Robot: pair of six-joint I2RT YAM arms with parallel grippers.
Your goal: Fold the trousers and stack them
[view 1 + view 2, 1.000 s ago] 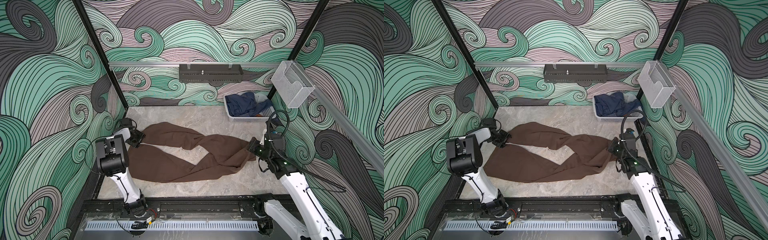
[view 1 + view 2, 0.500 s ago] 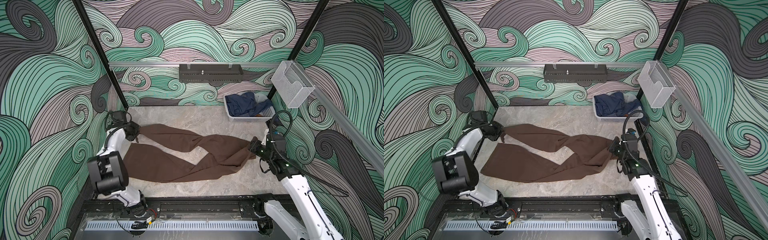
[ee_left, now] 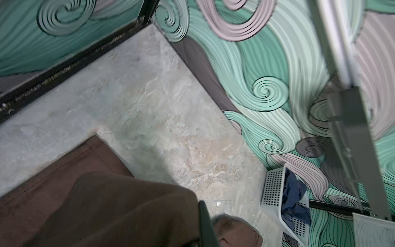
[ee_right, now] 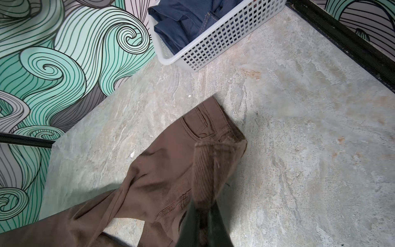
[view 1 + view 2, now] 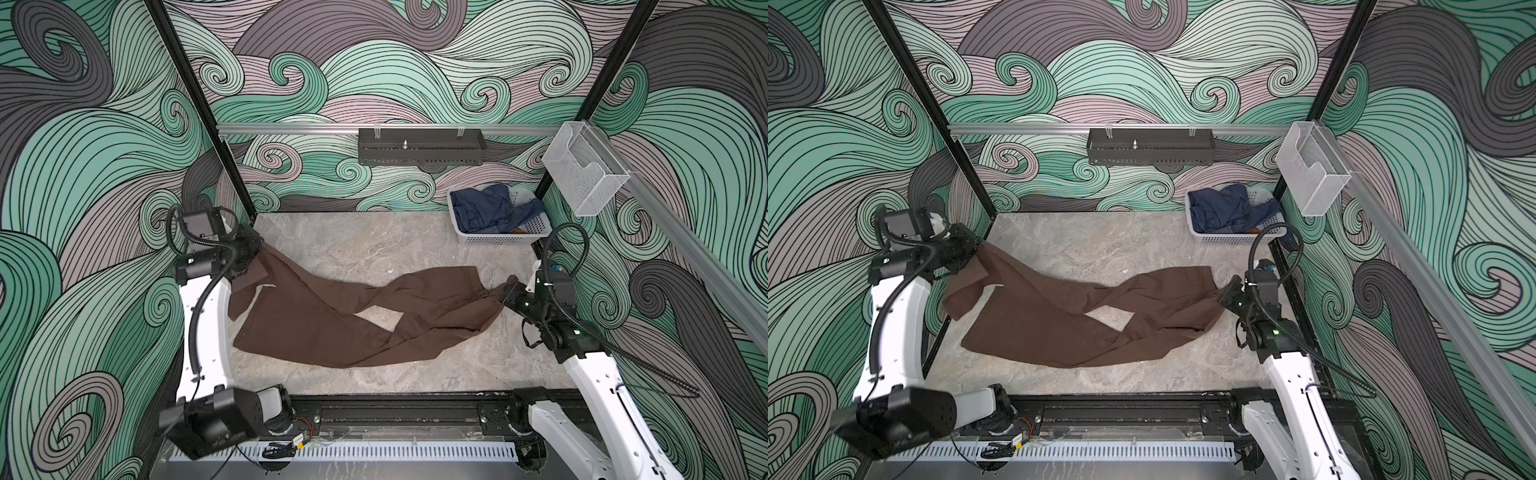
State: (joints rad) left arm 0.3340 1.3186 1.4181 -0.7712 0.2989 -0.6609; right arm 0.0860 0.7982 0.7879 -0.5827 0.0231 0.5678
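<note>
Trousers of chocolate brown sprawl across the marble-look worktop, legs crossed. At right, the right gripper has its jaws closed on the waistband. The left gripper, jaws clamped on a leg hem, holds that end raised. Beyond, a white basket holds navy denim.

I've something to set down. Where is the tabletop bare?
Bare: the back strip of table between back wall and trousers, left of the basket; the front strip between trousers and black rail. Crowded: the middle, trousers stretched between left pincer and right pincer.
</note>
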